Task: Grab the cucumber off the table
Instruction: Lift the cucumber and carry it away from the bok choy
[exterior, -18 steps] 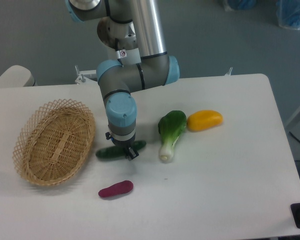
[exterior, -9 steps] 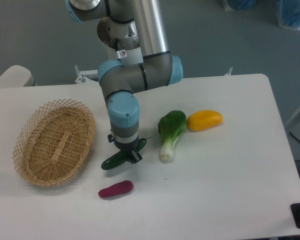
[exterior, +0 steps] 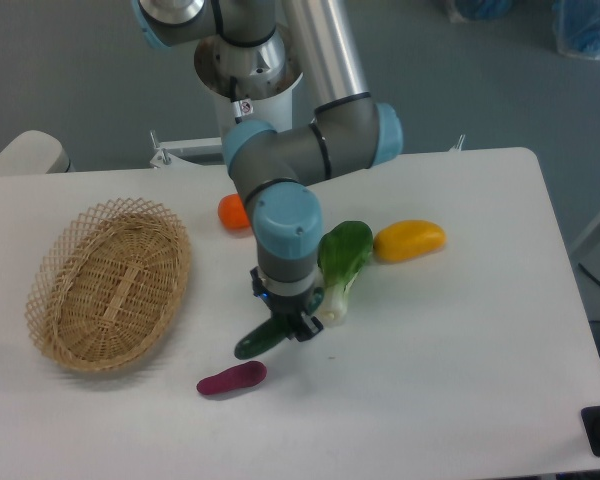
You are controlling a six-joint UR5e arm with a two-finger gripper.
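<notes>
A woven wicker basket (exterior: pixel 108 286) sits on the left side of the table (exterior: pixel 460 360), oval and shallow, with nothing inside it.

The gripper (exterior: pixel 290 326) points down near the middle of the table, its fingers closed around the middle of the cucumber (exterior: pixel 260 340). The dark green cucumber hangs tilted from the jaws, one end slanting down to the left, just above the purple sweet potato (exterior: pixel 232 378) that lies on the near part of the table. Whether the cucumber's low end touches the tabletop cannot be told from this view. The other end sticks out past the gripper on the right.

Just right of the gripper lies the bok choy (exterior: pixel 340 262), its pale stalk end partly covered by the wrist. Further right, just beside its leafy top, rests a yellow-orange pepper (exterior: pixel 410 240). An orange object (exterior: pixel 232 211) shows behind the arm (exterior: pixel 300 160), partly hidden.

The tabletop is white with rounded corners; its near edge is cut off by the frame. Beyond it is a grey-blue floor, with blue items (exterior: pixel 587 25) cropped at the far right corner.
</notes>
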